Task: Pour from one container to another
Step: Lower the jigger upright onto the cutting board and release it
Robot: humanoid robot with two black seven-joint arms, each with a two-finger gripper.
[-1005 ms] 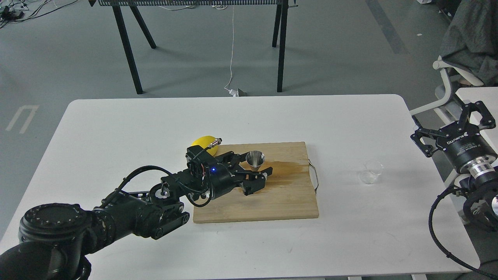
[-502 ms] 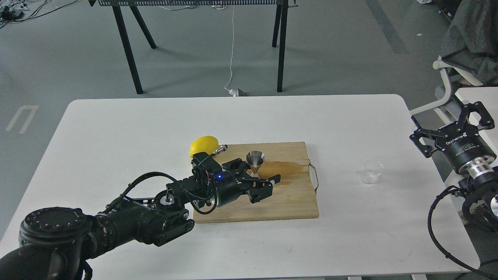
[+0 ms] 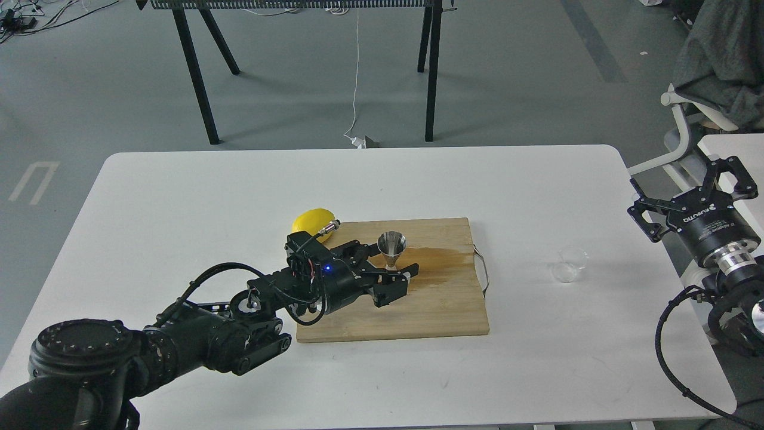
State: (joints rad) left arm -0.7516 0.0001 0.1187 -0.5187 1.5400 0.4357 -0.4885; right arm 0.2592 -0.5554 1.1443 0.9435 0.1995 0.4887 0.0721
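The steel jigger [image 3: 391, 246] stands upright on the wooden cutting board [image 3: 418, 310], left of a brown wet stain [image 3: 444, 258]. My left gripper [image 3: 385, 267] lies low over the board and is open. Its fingers sit on either side of the jigger's lower cone, and I cannot tell whether they touch it. The clear glass cup [image 3: 570, 263] stands alone on the white table [image 3: 179, 197], to the right of the board. My right gripper [image 3: 686, 188] hovers off the table's right edge, open and empty, well apart from the cup.
A yellow lemon [image 3: 310, 221] lies at the board's back left corner, just behind my left wrist. The board has a wire handle [image 3: 483, 272] on its right side. A white chair [image 3: 686, 137] and a second table stand to the right.
My left gripper swung forward and right past the jigger's base, then drew back left, and its fingers are still as wide open around the lower cone. The right gripper barely shifted.
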